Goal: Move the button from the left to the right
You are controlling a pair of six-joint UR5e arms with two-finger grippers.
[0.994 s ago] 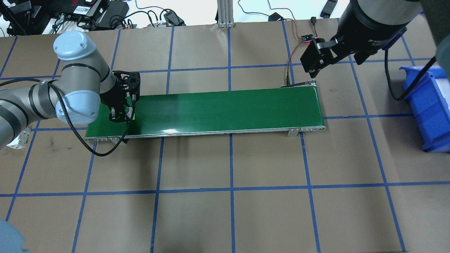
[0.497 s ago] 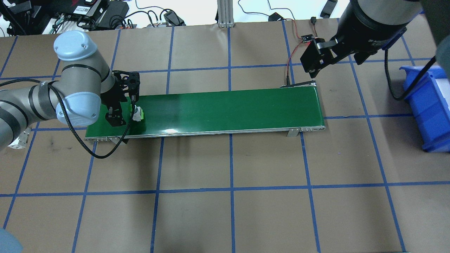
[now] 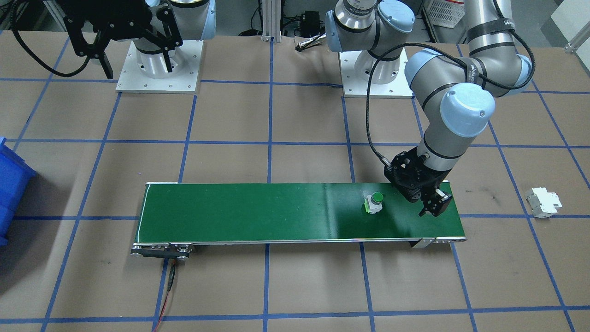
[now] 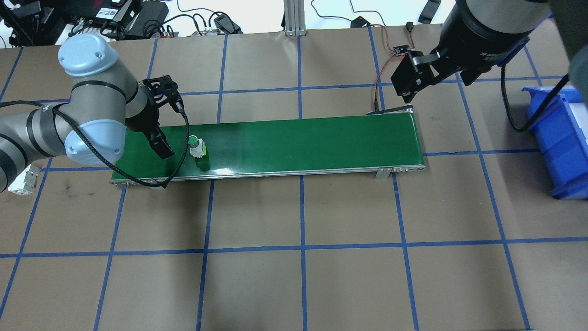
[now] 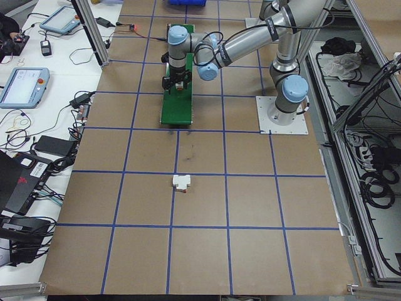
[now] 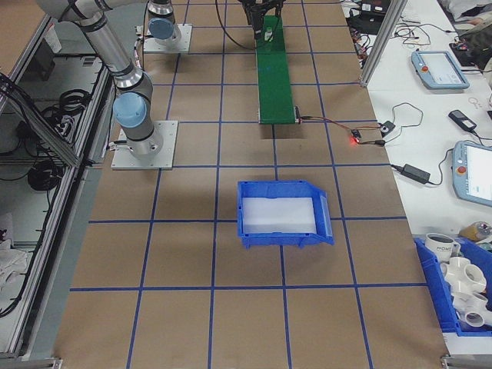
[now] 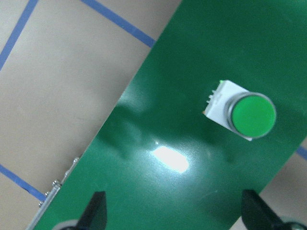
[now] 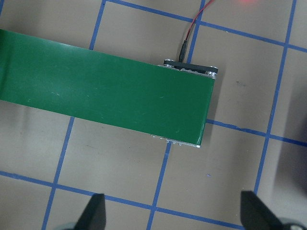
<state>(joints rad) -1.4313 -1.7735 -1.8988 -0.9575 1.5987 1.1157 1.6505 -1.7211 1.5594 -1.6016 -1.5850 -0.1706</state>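
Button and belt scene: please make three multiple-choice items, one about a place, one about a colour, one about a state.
1. Where is the button?
A. on the belt
B. in the bin
C. on the paper

2. What colour is its cap?
A. red
B. green
C. white

3. What is the state of the left end effector?
A. shut on the button
B. open, holding nothing
C. out of view

Answers: 1 A, it stands on the green surface. 2 B, the round top is green. 3 B, the fingers are spread, the button apart.
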